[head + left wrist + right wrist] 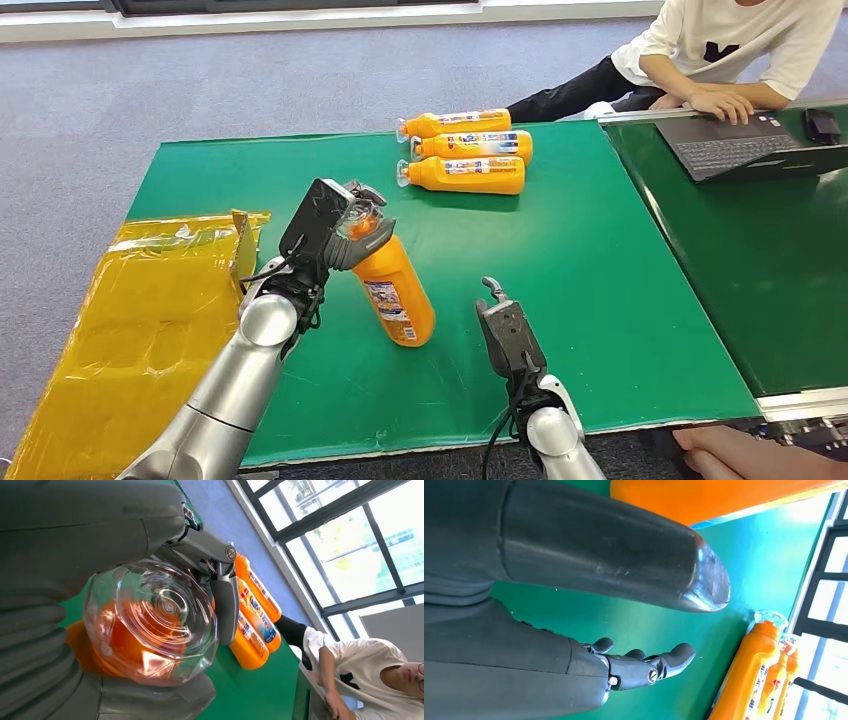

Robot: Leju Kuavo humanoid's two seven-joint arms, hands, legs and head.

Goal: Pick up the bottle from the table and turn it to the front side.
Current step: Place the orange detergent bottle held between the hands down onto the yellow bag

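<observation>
Left hand clenched, right hand open-fingered

L hand gripping bottle cap-end

Silver-armed robot with dark grey hands

The left hand has a flat black back plate and grey fingers with round silver screws; the right hand is dark grey with a thick, glossy-tipped thumb. Both sit on brushed-silver tubular forearms with black cables at the wrists.
</observation>
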